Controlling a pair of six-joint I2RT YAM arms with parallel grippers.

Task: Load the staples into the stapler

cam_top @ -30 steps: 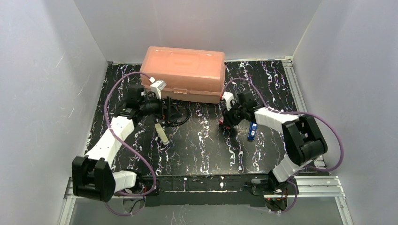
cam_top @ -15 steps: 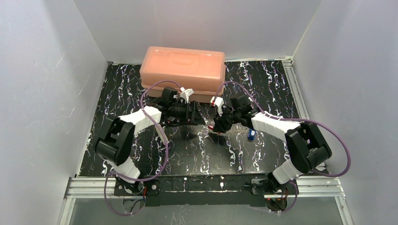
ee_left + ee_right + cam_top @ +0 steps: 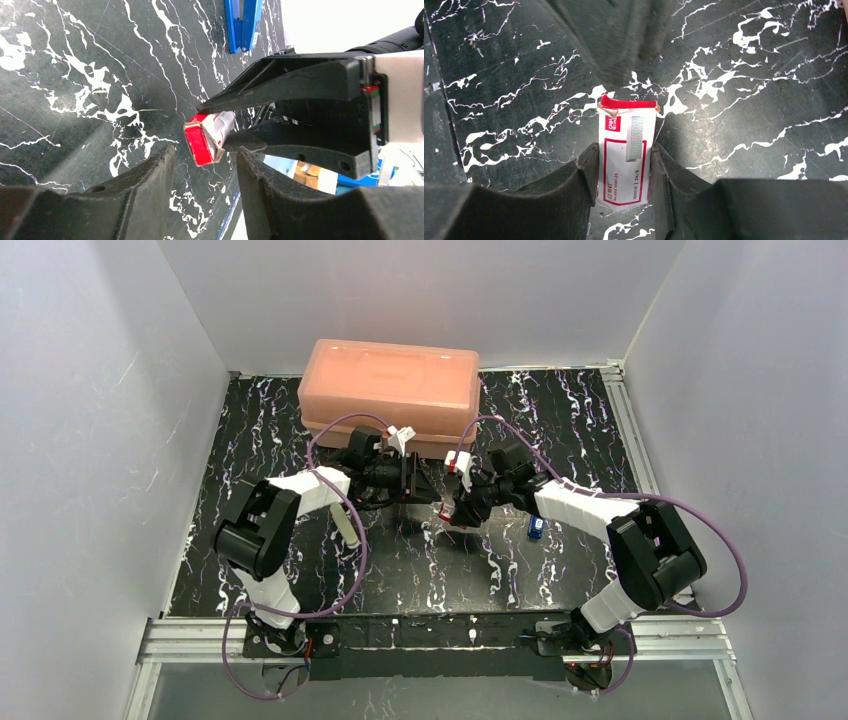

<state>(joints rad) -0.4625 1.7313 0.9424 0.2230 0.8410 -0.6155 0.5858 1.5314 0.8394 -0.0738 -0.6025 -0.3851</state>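
The staples (image 3: pixel 626 155) are a small red-and-white box, and my right gripper (image 3: pixel 624 149) is shut on its long sides. It is held above the table's middle (image 3: pixel 452 508). In the left wrist view the box's red end (image 3: pixel 202 143) points at my left gripper (image 3: pixel 205 152). Those jaws stand apart on either side of that end with a gap to each, so the left gripper is open. A blue stapler (image 3: pixel 537 527) lies flat to the right of the right gripper and shows in the left wrist view too (image 3: pixel 243 25). A cream stapler (image 3: pixel 347 525) lies under the left arm.
A large pink plastic case (image 3: pixel 390 395) stands at the back of the black marbled table (image 3: pixel 560 430), just behind both grippers. White walls close in the left, right and back. Purple cables loop off both arms.
My left arm has swung from beside the pink case to the middle, and its jaws have narrowed around the box's end. The right gripper has shifted the box a little leftward.
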